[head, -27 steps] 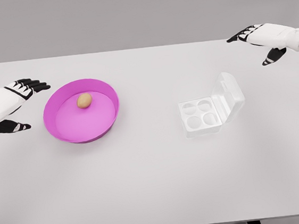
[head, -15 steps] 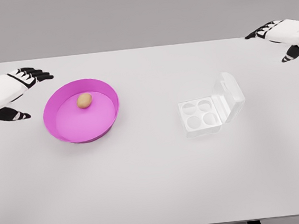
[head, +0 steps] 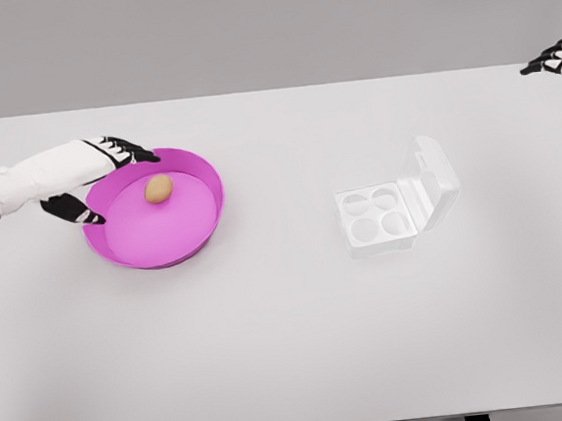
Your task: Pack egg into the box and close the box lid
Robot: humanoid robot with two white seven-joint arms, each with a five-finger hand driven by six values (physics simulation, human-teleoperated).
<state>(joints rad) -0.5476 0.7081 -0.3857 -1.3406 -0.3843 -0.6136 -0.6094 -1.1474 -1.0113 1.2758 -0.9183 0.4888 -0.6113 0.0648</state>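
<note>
**Left hand over the bowl rim, egg unpacked**

At the left of the frame I see my left hand (head: 84, 176) reaching in over the upper-left rim of the magenta bowl (head: 197, 224), fingers spread and relaxed, gripping nothing. The egg (head: 158, 189) lies inside the bowl, toward its upper part, just below my fingertips and apart from them. Right of centre, the clear egg box (head: 372, 218) sits on the white table (head: 275, 342) with its lid (head: 429, 180) standing open and all four cups bare. At the upper right edge only the fingertips of my right hand (head: 558, 56) show; I cannot tell its state.
</note>
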